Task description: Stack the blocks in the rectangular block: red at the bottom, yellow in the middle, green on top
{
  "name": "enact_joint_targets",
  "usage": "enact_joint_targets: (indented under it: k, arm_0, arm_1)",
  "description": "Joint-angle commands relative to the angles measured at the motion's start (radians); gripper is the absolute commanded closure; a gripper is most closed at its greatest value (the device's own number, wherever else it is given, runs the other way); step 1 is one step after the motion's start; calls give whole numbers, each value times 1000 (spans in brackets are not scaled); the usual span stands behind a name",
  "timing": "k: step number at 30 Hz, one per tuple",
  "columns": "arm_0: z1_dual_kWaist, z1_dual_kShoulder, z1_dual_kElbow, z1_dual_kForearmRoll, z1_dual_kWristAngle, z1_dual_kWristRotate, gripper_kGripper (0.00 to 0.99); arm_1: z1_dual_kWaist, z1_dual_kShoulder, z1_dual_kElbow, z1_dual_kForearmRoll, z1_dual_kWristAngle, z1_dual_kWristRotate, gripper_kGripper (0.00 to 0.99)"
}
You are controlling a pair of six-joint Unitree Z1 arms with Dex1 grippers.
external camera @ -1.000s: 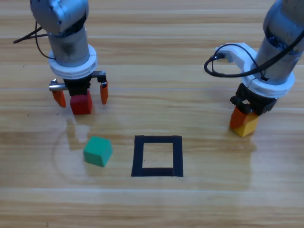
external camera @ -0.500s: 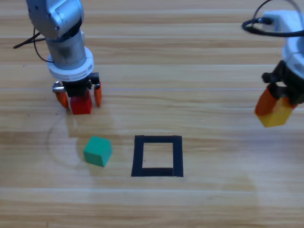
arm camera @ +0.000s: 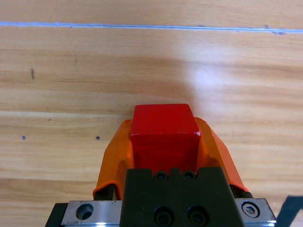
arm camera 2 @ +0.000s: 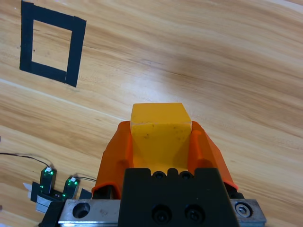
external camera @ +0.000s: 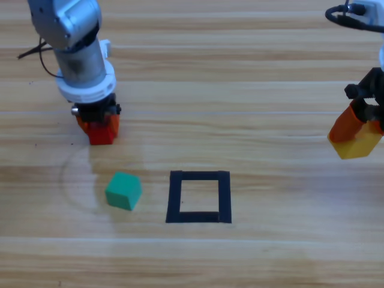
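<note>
The left gripper (external camera: 97, 127) is clamped on the red cube (arm camera: 164, 130); lift it straight up, carry it past the green cube (external camera: 123, 190), and set it flat inside the tape square (external camera: 199, 197). The right gripper (external camera: 356, 133) squeezes the yellow cube (arm camera 2: 161, 136), up off the table, far right of the square.

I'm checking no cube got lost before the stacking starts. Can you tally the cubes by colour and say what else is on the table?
Red cube: 1, in the left gripper
Yellow cube: 1, in the right gripper
Green cube: 1, loose on the table
Black tape rectangle: 1, nothing inside
Total: 3 cubes, 4 things
</note>
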Motion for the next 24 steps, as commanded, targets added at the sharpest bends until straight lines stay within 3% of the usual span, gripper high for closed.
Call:
enact_joint_targets:
  k: [1, 10, 17, 24]
  arm_0:
    - [-100, -63, -157, 92, -35, 93, 990]
    - [-331, -83, -223, 132, -77, 176, 990]
    - [-450, -53, -216, 164, -11, -54, 990]
    - [-477, -19, -217, 216, 27, -301, 990]
  arm_1:
    - [33, 32, 31, 9, -18, 29, 798]
    - [46, 46, 43, 8, -23, 23, 798]
    - [46, 55, 46, 1, -8, 7, 798]
    - [46, 66, 51, -14, 17, -25, 798]
